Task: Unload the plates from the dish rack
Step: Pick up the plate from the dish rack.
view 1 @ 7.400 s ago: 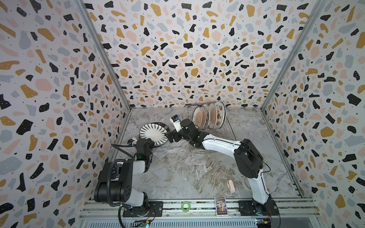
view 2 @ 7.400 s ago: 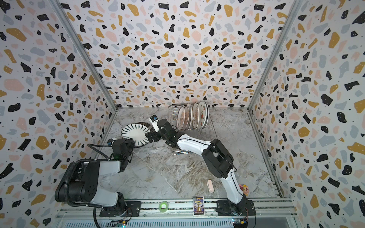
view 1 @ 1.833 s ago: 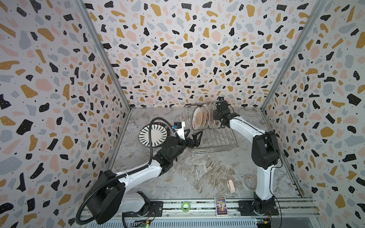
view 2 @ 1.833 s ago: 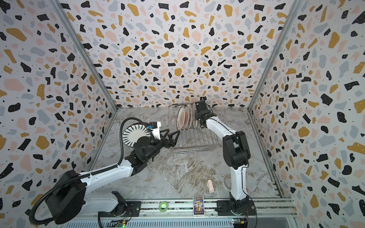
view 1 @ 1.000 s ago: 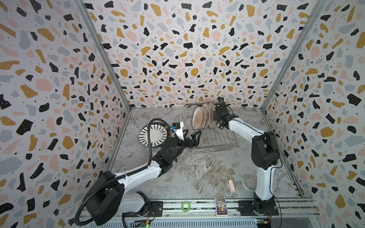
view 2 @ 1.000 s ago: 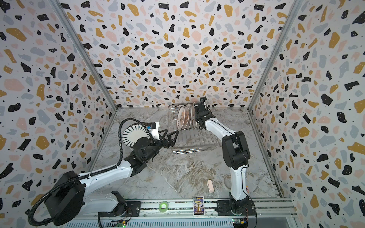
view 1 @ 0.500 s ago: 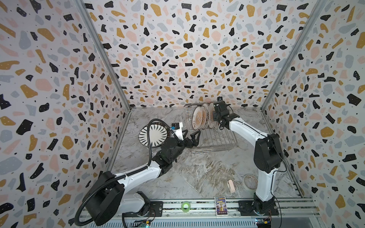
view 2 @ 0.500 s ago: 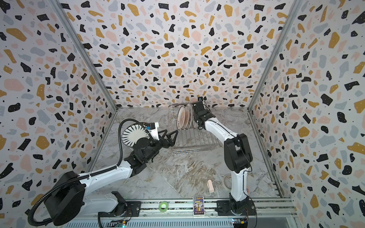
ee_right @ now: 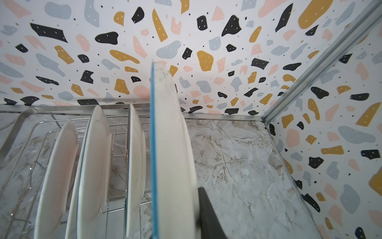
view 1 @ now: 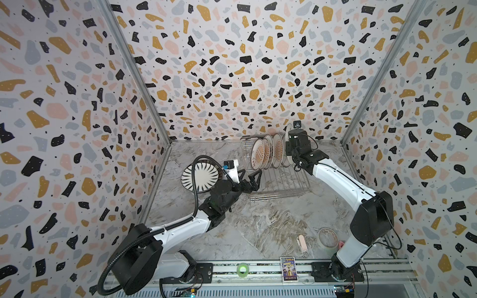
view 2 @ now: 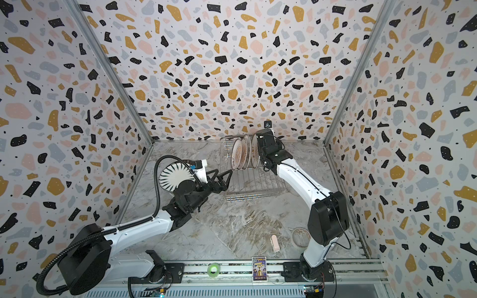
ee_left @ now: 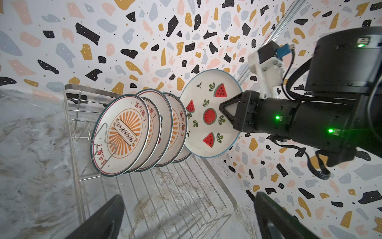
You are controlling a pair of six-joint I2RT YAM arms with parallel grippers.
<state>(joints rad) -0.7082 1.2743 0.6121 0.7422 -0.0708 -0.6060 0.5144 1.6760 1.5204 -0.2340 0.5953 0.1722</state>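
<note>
- Your right fingers (ee_left: 221,107) are clamped on the rim of the round white ceramic plate printed with watermelon slices (ee_left: 208,115). The left wrist view shows this clearly.
- This is the change. Some seconds ago the right arm was far over at the round white ceramic plate with black radial stripes (view 1: 200,176). That plate now lies flat on the grey marbled surface (view 1: 258,227), left of the rack, and no arm touches it.
- Within the last second the right arm has risen a little. The watermelon plate now stands higher than its neighbours and tilts away from them, at the right of the row in the rectangular silver wire dish rack (view 1: 280,195). I cannot tell whether its lower edge is already free of the prongs.
- Five round ceramic plates, most with red lettering and orange sunbursts (ee_left: 122,132), still stand upright in the rack, close together at its far end.
- Your left fingers (view 1: 249,178) are wide apart and hold nothing. They have stayed so for the last second or two, just beside the near left corner of the rack. The left arm was folded back earlier and is now stretched out.
- In my judgement, one plate is unloaded, the second is in the middle of the lift, and five remain. Keep the lift straight until the plate clears the wires, because a tilt could knock the next plate.
</note>
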